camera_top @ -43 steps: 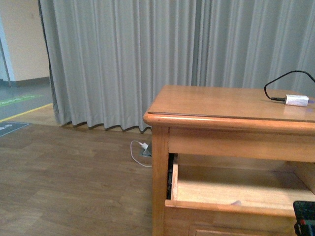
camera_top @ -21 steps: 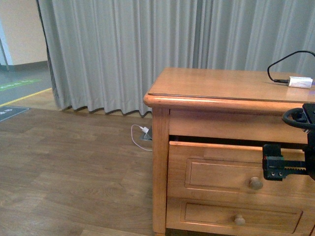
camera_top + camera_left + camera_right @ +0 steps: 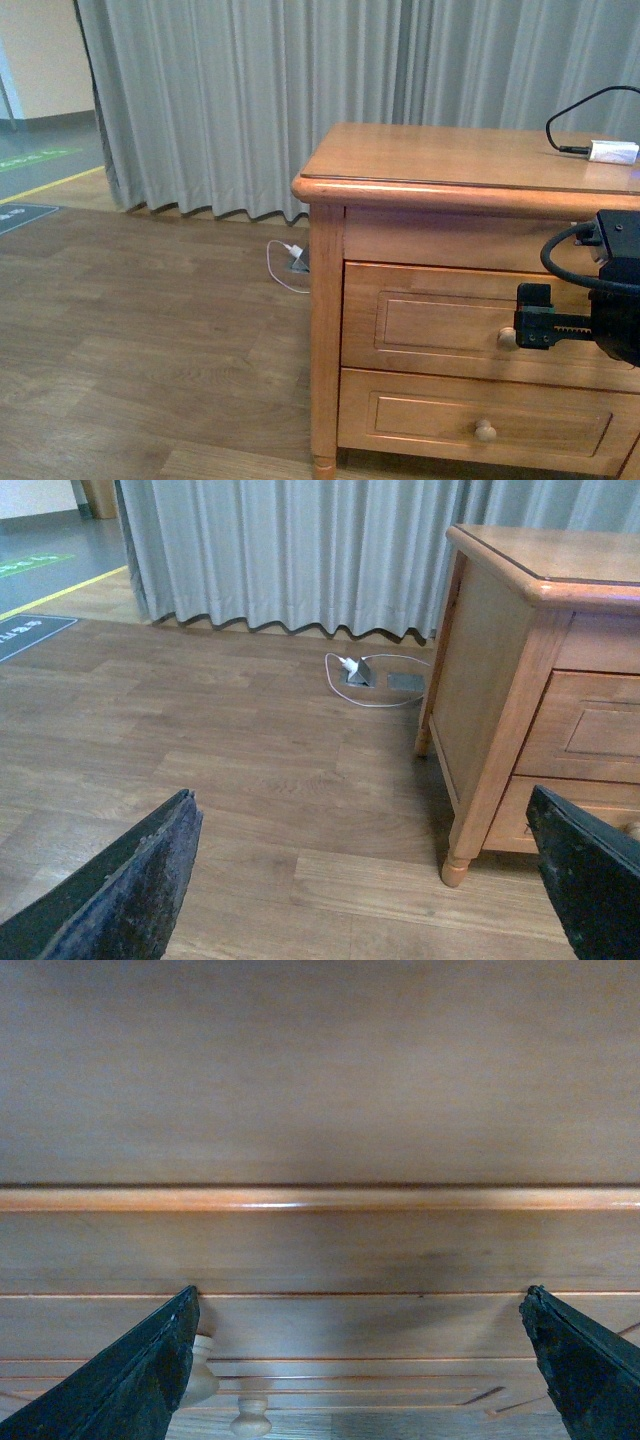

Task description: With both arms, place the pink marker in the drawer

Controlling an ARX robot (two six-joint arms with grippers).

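The top drawer (image 3: pixel 470 320) of the wooden cabinet (image 3: pixel 325 330) sits flush with its frame, and the right hand (image 3: pixel 533 317) is pressed up by the drawer's round knob (image 3: pixel 507 338), its fingers spread wide and holding nothing. The pink marker shows in no view; judging by the shut drawer it is probably inside, though that cannot be confirmed. The step in hand looks like seating the drawer fully, so the sound way is a straight, level push on the front panel beside the knob, then a straight pull back so the fingers do not catch the knob. The left hand (image 3: pixel 365 880) hangs open and empty over the floor (image 3: pixel 200 750), well apart from the cabinet's corner post. Room is generous on that side of the cabinet: bare boards run to the curtain (image 3: pixel 250 100), with only a white charger cable (image 3: pixel 285 272) near the cabinet's rear leg. The cabinet's overhanging top edge (image 3: pixel 450 195) sits just above the drawer, and a white adapter (image 3: pixel 613 152) lies on top
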